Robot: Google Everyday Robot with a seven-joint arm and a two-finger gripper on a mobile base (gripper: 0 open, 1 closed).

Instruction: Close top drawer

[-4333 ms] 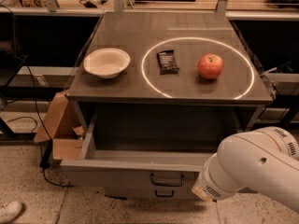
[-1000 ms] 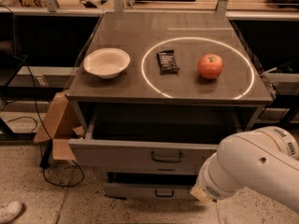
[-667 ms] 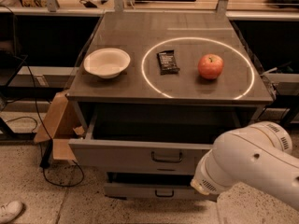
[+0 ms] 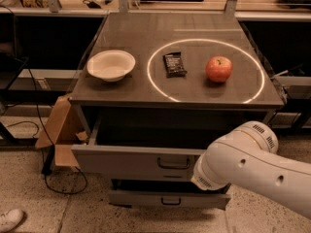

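1. A cardboard box (image 4: 58,130) is leaning against the table's (image 4: 146,89) left side, and a white bowl (image 4: 111,65) is sitting on the left of the tabletop.
2. The top drawer (image 4: 126,160) is standing partly out below the tabletop, its dark handle (image 4: 173,163) facing forward, with a lower drawer (image 4: 146,198) also slightly out beneath it.
3. A dark wrapped bar (image 4: 174,64) and a red apple (image 4: 218,69) are lying inside a glowing ring (image 4: 154,84).
4. The white arm (image 4: 252,164) is reaching in from the lower right, its rounded end meeting the drawer front just right of the handle.
5. The hand is hiding behind that end, so I cannot tell its grip.
6. Compared with four seconds ago, the drawer is sitting much further in, and the arm's end is lying slightly further left.
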